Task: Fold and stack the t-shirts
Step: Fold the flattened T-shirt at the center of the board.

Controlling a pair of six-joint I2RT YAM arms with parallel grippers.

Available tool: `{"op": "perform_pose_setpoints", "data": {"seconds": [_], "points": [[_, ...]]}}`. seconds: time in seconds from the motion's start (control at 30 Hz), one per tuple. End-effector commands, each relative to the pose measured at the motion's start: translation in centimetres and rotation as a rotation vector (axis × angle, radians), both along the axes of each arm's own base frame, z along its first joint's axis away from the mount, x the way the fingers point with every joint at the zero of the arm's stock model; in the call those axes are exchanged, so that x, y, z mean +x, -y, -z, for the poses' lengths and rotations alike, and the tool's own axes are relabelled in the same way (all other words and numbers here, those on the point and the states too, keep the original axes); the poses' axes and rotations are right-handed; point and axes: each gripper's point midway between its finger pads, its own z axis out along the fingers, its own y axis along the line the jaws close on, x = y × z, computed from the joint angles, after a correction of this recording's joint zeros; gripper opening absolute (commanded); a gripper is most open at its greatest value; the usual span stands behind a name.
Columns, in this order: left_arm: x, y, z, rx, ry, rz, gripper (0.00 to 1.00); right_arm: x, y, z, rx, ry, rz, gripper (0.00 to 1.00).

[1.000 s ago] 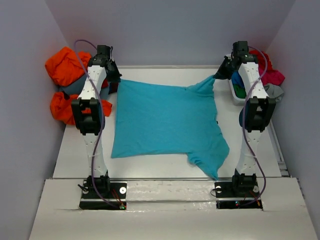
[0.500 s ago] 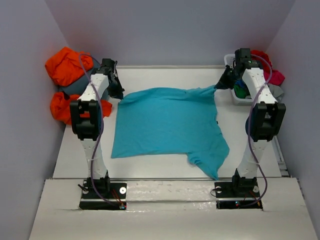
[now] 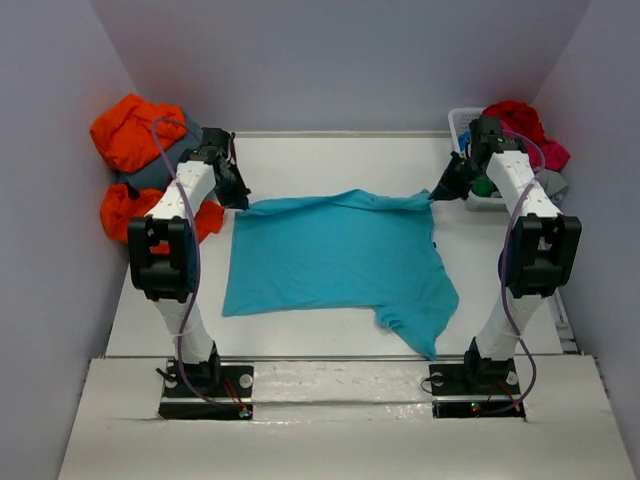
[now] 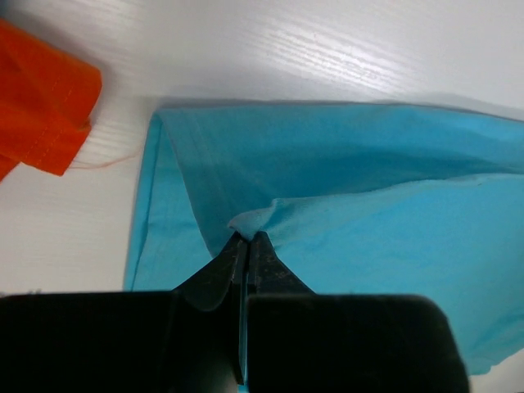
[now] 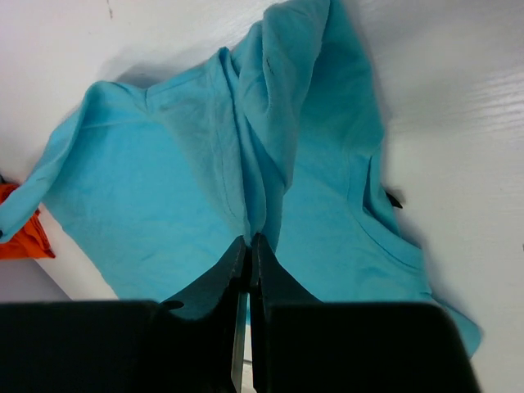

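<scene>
The white wood-grain table point(image 3: 330, 160) takes up most of the floor of this grey-walled booth. Spread across the middle of it is the soft turquoise short-sleeved t-shirt point(image 3: 335, 260). Its near part lies flat, and one sleeve trails toward the near edge on the right. Its far edge is drawn up off the table at both corners, sagging a little between them.

On the left side of the table sits a rumpled heap of orange shirts point(image 3: 130, 130), with a slate grey shirt point(image 3: 150, 175) tucked into it. At the far right corner stands a white slatted plastic basket point(image 3: 462, 122), with a red shirt point(image 3: 515, 115) and a pink shirt point(image 3: 550, 155) bulging out of it.

The two white and black arms reach away from me, one on each side of the turquoise cloth. The left gripper point(image 3: 243, 203) has its fingers pressed together on the shirt's far left corner. In the left wrist view a small peak of fabric is nipped right at the tips. The right gripper point(image 3: 436, 196) is likewise clamped on the far right corner, beside the basket. In the right wrist view, folds of cloth run straight down into its closed tips.
</scene>
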Motion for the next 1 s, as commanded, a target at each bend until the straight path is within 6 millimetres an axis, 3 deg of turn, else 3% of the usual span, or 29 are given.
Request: {"op": "perform_pose_setpoints", "data": {"seconds": [0.0,0.33,0.6,0.97], "points": [[-1.6,0.9,-0.8,-0.027,0.009,-0.006,0.06,-1.5,-0.2,-0.9,0.005,0.013,-0.014,0.07],[-3.0,1.0,0.9,-0.043,-0.040,-0.018,0.06,-4.0,0.0,1.4,-0.010,-0.077,-0.013,0.07],[-3.6,0.4,1.3,-0.012,-0.058,-0.033,0.06,-4.9,0.9,3.1,-0.054,-0.140,0.018,0.07],[-4.0,-1.2,1.4,-0.005,-0.070,-0.064,0.06,-5.4,1.6,4.1,-0.074,-0.177,0.044,0.07]]}}
